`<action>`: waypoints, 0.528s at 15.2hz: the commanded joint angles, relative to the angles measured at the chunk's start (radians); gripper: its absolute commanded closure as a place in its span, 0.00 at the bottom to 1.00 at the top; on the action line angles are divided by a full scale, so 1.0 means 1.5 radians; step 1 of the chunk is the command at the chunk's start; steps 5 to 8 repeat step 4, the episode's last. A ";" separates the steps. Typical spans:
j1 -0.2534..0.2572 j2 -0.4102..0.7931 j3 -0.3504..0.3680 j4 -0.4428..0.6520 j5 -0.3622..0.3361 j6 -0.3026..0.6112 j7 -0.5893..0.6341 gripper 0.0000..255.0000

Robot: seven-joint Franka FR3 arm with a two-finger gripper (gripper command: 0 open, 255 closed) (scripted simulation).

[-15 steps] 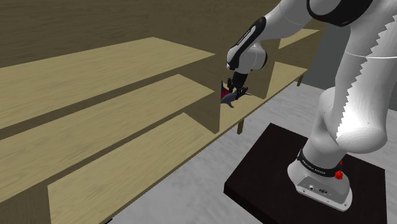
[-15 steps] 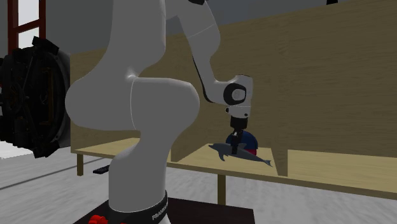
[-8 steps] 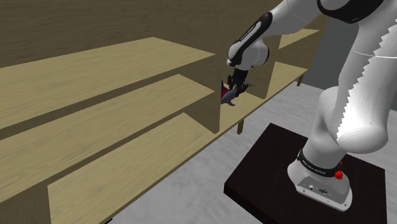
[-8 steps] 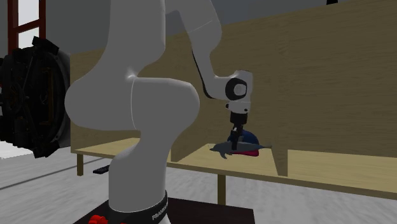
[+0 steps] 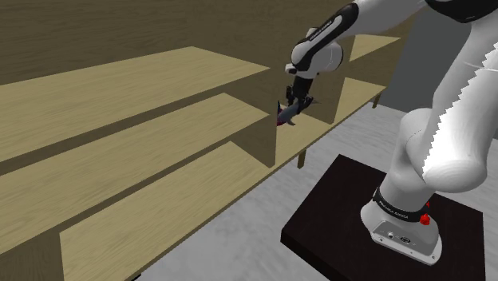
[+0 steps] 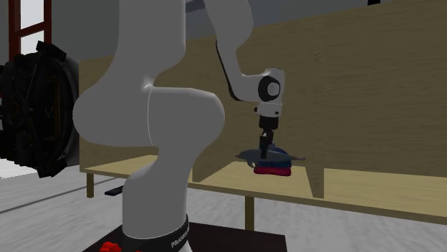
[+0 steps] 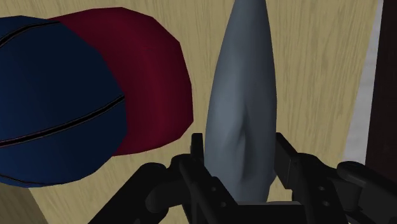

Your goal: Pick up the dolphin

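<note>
The dolphin (image 7: 245,95) is a smooth grey figure, clasped at its body by my black gripper (image 7: 236,149), whose fingers (image 7: 198,147) press on both sides. In the second exterior view the dolphin (image 6: 278,152) hangs level in the gripper (image 6: 264,150), just above a navy and dark red cap (image 6: 274,169) lying on the low wooden shelf board (image 6: 215,175). From the shoulder view the dolphin (image 5: 289,110) hangs under the gripper (image 5: 295,100), beside the upright divider (image 5: 265,137). The cap (image 7: 76,95) lies beside the dolphin, below it.
Long wooden shelf boards (image 5: 144,120) run toward the shoulder view's left. An upright panel (image 6: 315,180) stands close on the second exterior view's right of the cap. The dark stand (image 5: 335,211) sits on grey floor. A black round object (image 6: 36,107) stands at the second exterior view's left.
The gripper has risen with the dolphin shut in it, lifting it off the shelf board to above the cap. The cap has tipped over and settled flatter.
</note>
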 commanded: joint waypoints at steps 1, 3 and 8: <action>-0.002 -0.016 0.002 0.009 -0.021 -0.018 0.017 1.00; -0.004 -0.025 0.004 0.013 -0.032 -0.028 0.025 1.00; -0.004 -0.025 0.004 0.013 -0.032 -0.028 0.025 1.00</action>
